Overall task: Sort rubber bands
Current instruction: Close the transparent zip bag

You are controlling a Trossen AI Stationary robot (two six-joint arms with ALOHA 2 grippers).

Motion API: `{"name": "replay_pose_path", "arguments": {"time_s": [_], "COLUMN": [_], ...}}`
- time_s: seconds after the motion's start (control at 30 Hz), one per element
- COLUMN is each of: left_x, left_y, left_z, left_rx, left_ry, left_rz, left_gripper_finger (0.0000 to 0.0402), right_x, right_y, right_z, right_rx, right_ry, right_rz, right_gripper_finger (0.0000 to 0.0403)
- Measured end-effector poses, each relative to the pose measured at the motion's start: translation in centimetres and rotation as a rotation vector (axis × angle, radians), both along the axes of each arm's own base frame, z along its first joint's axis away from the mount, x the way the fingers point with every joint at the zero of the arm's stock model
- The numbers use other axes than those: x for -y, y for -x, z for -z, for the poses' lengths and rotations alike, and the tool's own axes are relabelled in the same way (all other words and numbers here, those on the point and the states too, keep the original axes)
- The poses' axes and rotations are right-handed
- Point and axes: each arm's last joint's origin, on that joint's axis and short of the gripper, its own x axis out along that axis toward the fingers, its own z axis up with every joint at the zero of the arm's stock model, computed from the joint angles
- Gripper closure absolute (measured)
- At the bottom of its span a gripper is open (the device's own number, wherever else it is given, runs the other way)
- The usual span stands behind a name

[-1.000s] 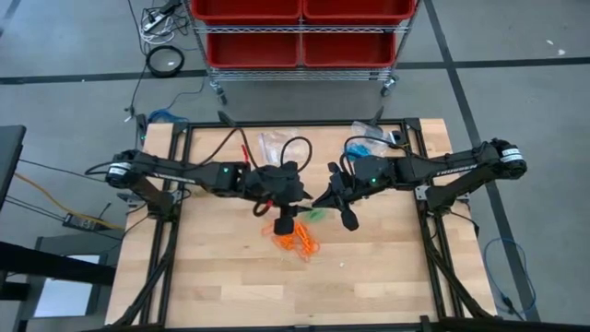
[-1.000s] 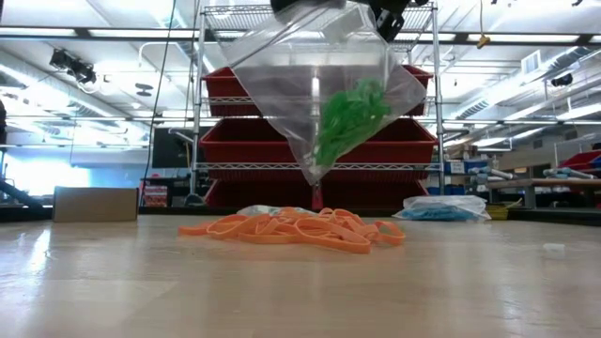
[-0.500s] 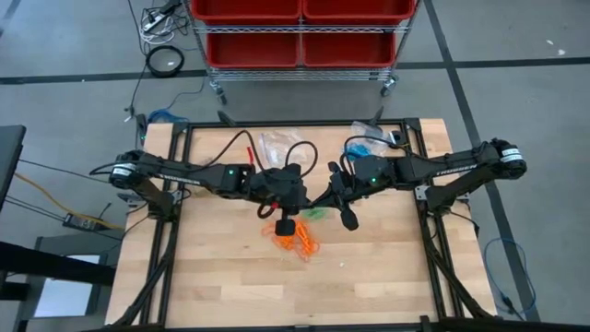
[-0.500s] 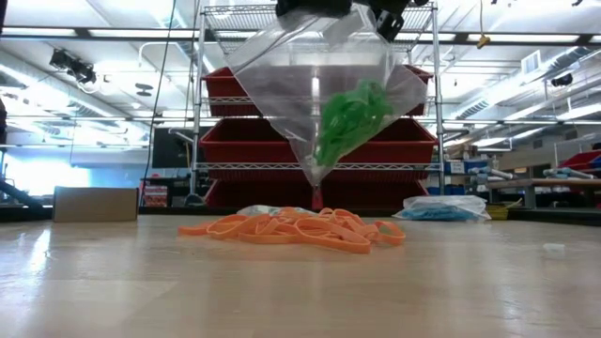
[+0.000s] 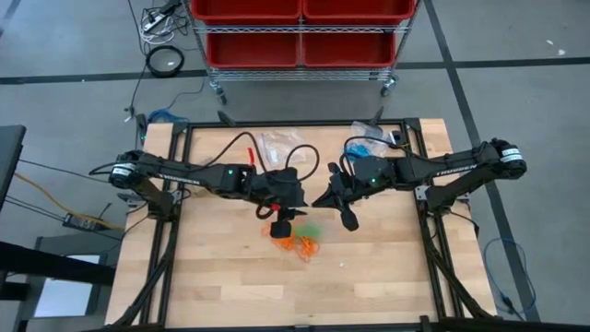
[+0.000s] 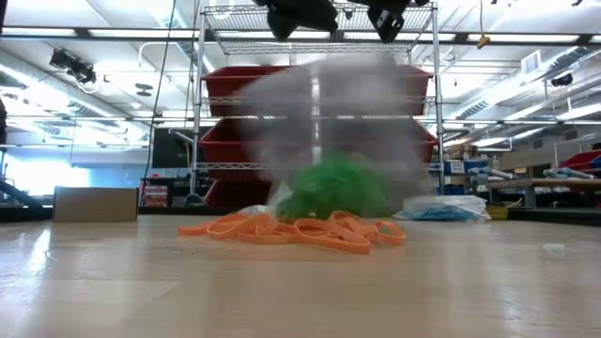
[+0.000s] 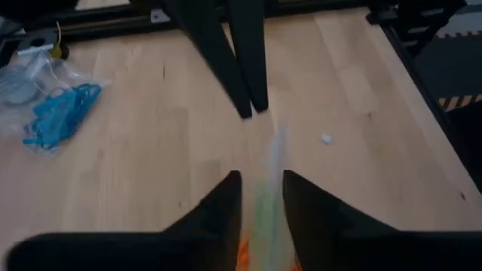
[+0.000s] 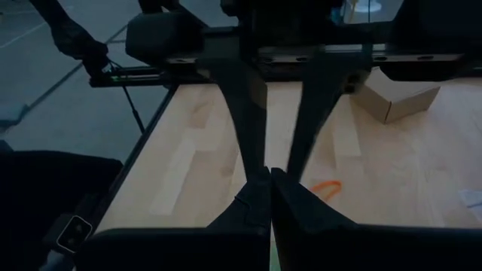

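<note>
Two dark arms meet over the middle of the wooden table (image 5: 230, 267). I count three lots of rubber bands, one per colour.

- **Orange:** one loose heap of orange bands (image 6: 300, 230) lies flat at the centre of the low view. Its long axis runs left to right across that frame. From above it slants from upper left to lower right.
- **Green:** one clump of green bands (image 6: 333, 192) sits low, just behind the orange heap. It is inside a clear bag (image 6: 329, 113) that shows only as a smear.
- **Blue:** one bunch of blue bands (image 7: 60, 113) lies in its own bag. In the high view it sits near the table's upper edge, right of centre, well apart from the others.

The left gripper (image 7: 260, 181) hangs above the orange heap with its fingers apart. A blurred strip of bag and green runs through the gap, and I cannot tell whether it touches them. The right gripper (image 8: 269, 175) is just beside it, with its fingers pressed together. I cannot tell whether anything is pinched between them.

White lettering on the right arm is too small to read.
</note>
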Motion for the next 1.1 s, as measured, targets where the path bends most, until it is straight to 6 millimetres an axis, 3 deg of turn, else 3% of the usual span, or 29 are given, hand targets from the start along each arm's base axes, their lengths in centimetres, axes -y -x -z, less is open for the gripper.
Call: {"name": "replay_pose_path", "arguments": {"time_s": [0.07,0.2,0.3,0.57,0.7,0.87,1.1], "left_x": [0.0,-0.1,0.0,-0.1,-0.6,-2.1,-5.6], "left_y": [0.1,0.2,0.2,0.5,0.8,0.9,2.0], "left_z": [0.1,0.2,0.2,0.6,2.0,5.8,11.9], "left_rx": [-0.018,-0.03,-0.031,-0.076,-0.116,-0.11,0.07], "left_ry": [-0.006,-0.023,-0.005,-0.037,-0.047,-0.004,0.27], "left_rz": [-0.005,-0.013,-0.003,-0.035,-0.057,-0.141,-0.255], "left_gripper_finger": [0.0289,0.0372,0.0388,0.0318,0.027,0.0227,0.0208], "right_x": [0.0,0.0,0.0,0.2,0.5,1.0,0.8], "right_y": [0.0,0.0,0.0,0.4,1.0,2.2,4.4], "right_z": [0.0,0.0,0.0,0.9,1.8,3.7,9.8], "right_rx": [-0.003,-0.003,-0.003,-0.103,-0.224,-0.436,-0.65], "right_ry": [0.0,0.0,0.0,0.023,-0.015,-0.073,-0.201], "right_rz": [0.0,0.0,0.0,0.047,0.09,0.227,0.385], "right_gripper_finger": [0.0403,0.0403,0.0403,0.0403,0.0403,0.0399,0.0353]}}
